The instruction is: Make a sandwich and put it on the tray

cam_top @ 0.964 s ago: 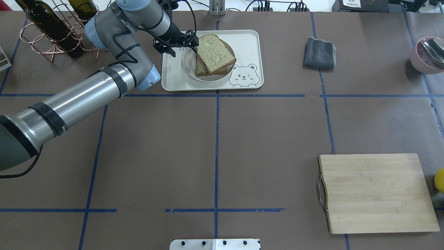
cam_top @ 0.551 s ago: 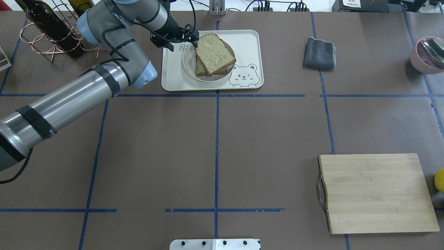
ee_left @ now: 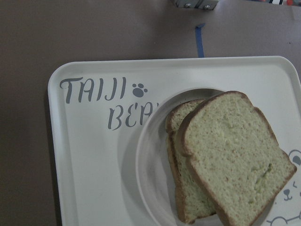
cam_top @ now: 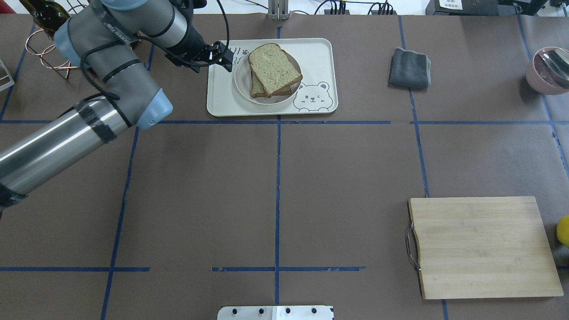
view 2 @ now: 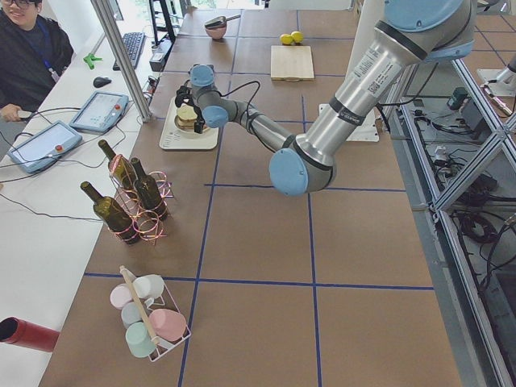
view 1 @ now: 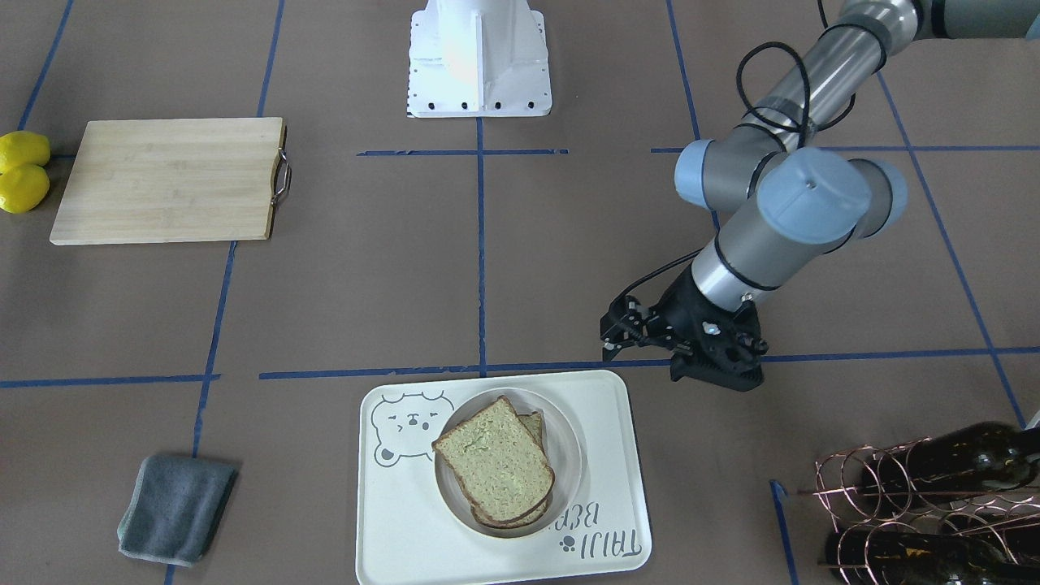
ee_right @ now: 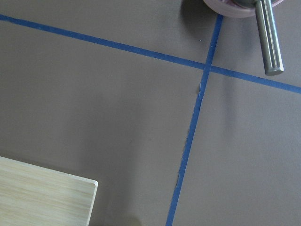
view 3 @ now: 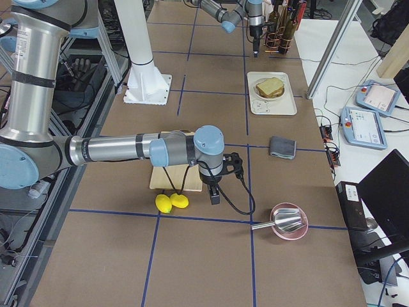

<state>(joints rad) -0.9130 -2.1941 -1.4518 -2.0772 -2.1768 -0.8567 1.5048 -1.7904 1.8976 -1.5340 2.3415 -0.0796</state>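
Note:
The sandwich shows as two speckled tan slices, stacked a little askew on a small round white dish. The dish stands on the cream tray with the bear drawing. The egg is hidden. The front view shows the sandwich and tray, the left wrist view the sandwich and tray. My left gripper hovers at the tray's left edge, apart from the bread, open and empty. My right gripper hangs near the lemons; it is open.
A wooden cutting board lies at the near right, two lemons beside it. A grey cloth lies right of the tray. A pink bowl with a metal scoop is at the far right. Wine bottles in a copper rack stand behind my left arm.
My left gripper has drawn back to the left, from the top slice's edge to the tray's left rim. The slices stay stacked on the dish.

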